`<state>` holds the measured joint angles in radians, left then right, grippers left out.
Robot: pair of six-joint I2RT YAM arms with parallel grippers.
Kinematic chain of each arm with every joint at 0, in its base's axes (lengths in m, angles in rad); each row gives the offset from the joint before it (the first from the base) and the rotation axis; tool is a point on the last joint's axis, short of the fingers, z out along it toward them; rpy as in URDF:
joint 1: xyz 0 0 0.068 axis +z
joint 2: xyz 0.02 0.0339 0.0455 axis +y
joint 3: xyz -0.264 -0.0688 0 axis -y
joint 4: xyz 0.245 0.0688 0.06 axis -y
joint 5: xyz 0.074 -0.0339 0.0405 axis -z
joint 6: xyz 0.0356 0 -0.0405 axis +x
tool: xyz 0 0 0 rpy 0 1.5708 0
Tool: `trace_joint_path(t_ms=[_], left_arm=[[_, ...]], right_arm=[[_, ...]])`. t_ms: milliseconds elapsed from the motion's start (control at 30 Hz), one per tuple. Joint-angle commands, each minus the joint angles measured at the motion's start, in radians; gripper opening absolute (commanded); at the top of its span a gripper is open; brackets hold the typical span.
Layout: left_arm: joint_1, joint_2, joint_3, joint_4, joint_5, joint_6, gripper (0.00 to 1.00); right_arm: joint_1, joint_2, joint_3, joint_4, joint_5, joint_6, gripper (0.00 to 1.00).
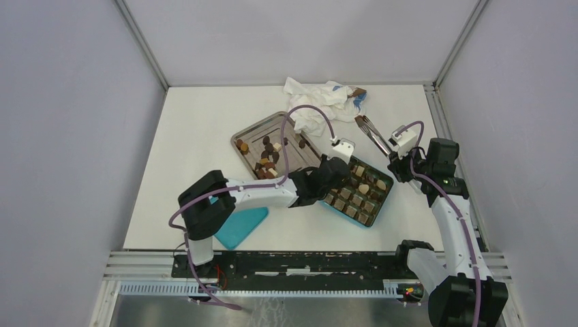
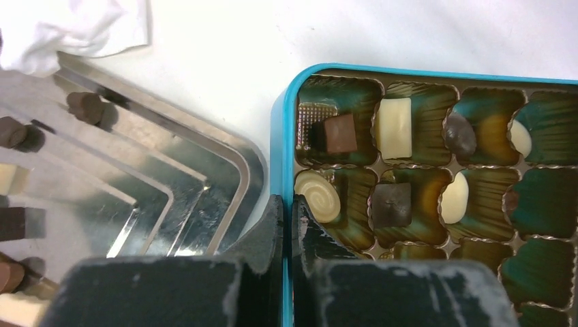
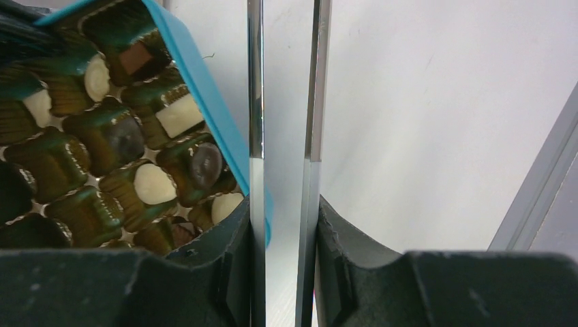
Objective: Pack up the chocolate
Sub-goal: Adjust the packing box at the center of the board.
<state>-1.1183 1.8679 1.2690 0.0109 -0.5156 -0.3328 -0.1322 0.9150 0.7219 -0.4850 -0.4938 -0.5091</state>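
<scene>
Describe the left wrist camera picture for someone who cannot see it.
The left gripper, jaws shut, pinches the side wall of a teal box whose moulded cups hold chocolates, some cups empty. Left of it lie a metal tray with loose pieces and a white cloth.

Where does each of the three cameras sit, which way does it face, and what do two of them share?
Top external: above and behind the robot, looking down at the table; the left arm and right arm show.
Left wrist: on the left arm, facing down at the metal tray and teal box; the left gripper shows.
Right wrist: on the right arm, facing along the tongs; the right gripper shows.
Shared: both wrist views see the chocolate in the teal box.
</scene>
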Motion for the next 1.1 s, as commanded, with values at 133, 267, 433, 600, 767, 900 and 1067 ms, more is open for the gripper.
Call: trace_joint_path(t_ms=[133,267,433,600,767,900,1067], left_arm=[[-0.077,-0.156,-0.155,0.335,-0.198,0.157,0.02],[-0.089,-0.168,-0.182,0.361,-0.209,0.151,0.02],[-0.058,-0.101,-0.089,0.232,-0.112,0.016,0.02],[0.012,-0.007,0.017,0.094,0.020,-0.146,0.02],[0.072,0.056,0.047,0.085,0.126,-0.222,0.02],[0.085,0.111,0.102,0.059,0.158,-0.248,0.02],[0.103,0.183,0.188,-0.017,0.182,-0.297,0.02]], right_arm=[[-0.004,-0.024,0.007,0.058,0.007,0.017,0.00],[-0.004,-0.022,0.005,0.060,0.008,0.017,0.00],[-0.004,-0.020,0.004,0.061,0.009,0.017,0.00],[-0.004,-0.026,0.002,0.069,0.036,0.018,0.00],[-0.011,-0.028,0.002,0.073,0.039,0.021,0.00],[-0.023,-0.027,0.001,0.074,0.032,0.024,0.00],[-0.044,-0.016,0.003,0.068,0.006,0.023,0.00]])
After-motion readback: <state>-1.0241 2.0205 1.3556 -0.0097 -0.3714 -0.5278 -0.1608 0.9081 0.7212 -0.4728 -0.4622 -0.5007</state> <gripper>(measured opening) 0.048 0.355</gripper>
